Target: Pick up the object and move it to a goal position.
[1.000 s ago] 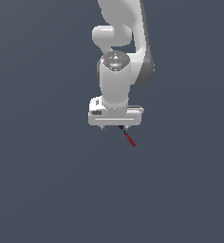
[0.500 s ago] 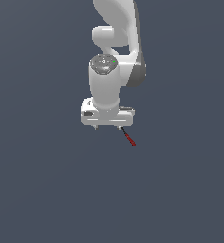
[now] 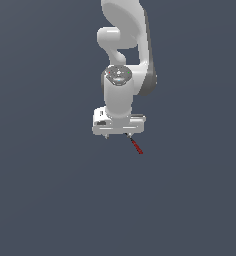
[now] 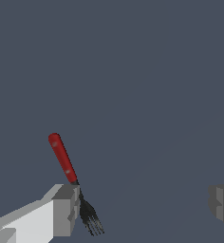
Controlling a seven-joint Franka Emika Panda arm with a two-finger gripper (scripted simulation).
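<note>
A slender fork point(image 4: 72, 180) with a glossy red rounded handle and short black tines lies on the plain dark grey-blue surface point(image 3: 50, 200), its black end just beside one finger point(image 4: 66, 209) of the Panda's gripper point(image 4: 144, 209). The gripper's fingers stand wide apart and hold nothing, the fork resting at one side of the gap rather than between them. In the exterior view the red handle pokes out just below the white hand, toward that view's right; no lettering is readable anywhere.
</note>
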